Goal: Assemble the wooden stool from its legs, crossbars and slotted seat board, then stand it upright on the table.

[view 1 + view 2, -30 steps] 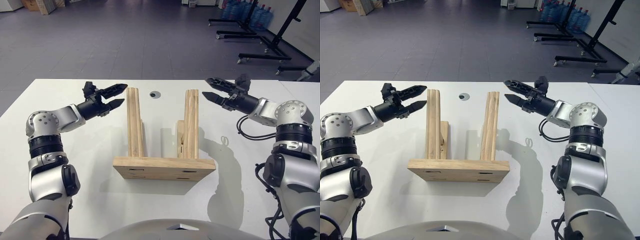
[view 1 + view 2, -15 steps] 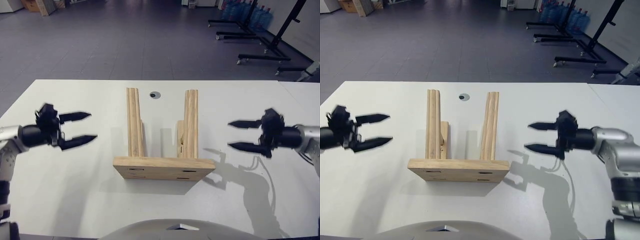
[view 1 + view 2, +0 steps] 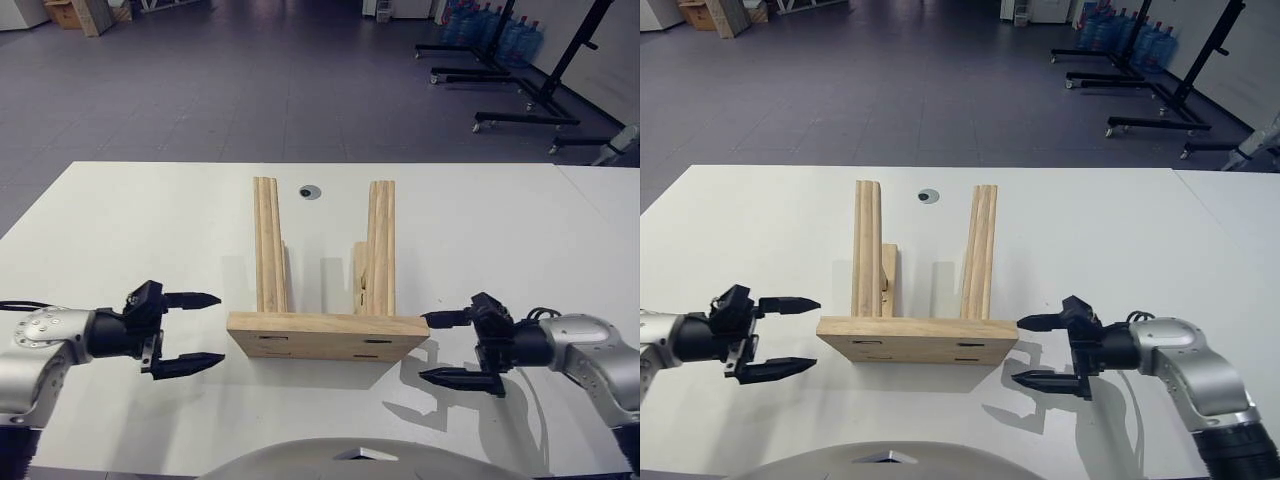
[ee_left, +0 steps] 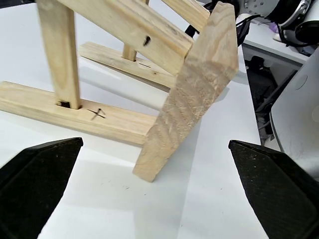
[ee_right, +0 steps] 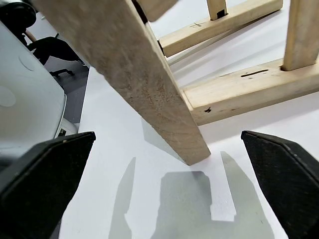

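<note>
Presently left gripper (image 3: 215, 327) and right gripper (image 3: 425, 346) spread wide, nothing held, just beside either end of seat board (image 3: 325, 335). If squeezed unevenly: board could be slipped, legs (image 3: 266, 245) levered loose.

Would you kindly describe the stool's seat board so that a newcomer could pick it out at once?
On the white table a wooden stool lies on its side. The seat board is its near end: the one wide slab standing on edge, crosswise, while the slim legs run away from it.
</note>
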Motion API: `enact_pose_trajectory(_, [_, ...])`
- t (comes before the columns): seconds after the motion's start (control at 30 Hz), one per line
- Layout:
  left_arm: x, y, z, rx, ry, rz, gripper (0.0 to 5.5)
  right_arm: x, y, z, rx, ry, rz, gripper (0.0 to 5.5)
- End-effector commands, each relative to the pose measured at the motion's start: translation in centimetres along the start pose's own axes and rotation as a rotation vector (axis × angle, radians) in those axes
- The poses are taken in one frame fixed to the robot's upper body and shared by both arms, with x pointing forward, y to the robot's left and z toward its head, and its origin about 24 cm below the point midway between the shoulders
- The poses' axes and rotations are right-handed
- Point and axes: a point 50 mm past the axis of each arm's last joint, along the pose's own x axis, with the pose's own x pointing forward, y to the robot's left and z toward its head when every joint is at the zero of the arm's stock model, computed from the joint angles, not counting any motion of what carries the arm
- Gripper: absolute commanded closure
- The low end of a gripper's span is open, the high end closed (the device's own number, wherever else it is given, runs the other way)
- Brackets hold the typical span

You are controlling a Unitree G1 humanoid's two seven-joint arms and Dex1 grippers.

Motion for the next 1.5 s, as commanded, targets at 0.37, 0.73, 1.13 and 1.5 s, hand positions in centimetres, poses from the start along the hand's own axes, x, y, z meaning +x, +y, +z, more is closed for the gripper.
enact_pose_trajectory(0.37, [3.2, 0.9, -0.7, -0.061, -0.056, -0.041, 0.12, 2.9, -1.4, -0.1, -0.017, -0.051, 0.011, 0.1])
enact_pose_trajectory(0.73, [4.2, 0.8, -2.7, -0.089, -0.029, -0.034, 0.73, 3.2, -1.8, -0.8, 0.009, -0.051, -0.007, 0.37])
enact_pose_trajectory(1.13, [4.3, 1.1, -2.6, -0.083, -0.056, -0.047, 2.52, 3.7, -1.5, -0.3, 0.007, -0.083, 0.014, 2.46])
enact_pose_trajectory(1.5, [4.6, 1.2, -0.9, -0.081, -0.115, -0.054, 3.46, 3.7, -1.7, 0.4, -0.002, -0.102, 0.015, 3.42])
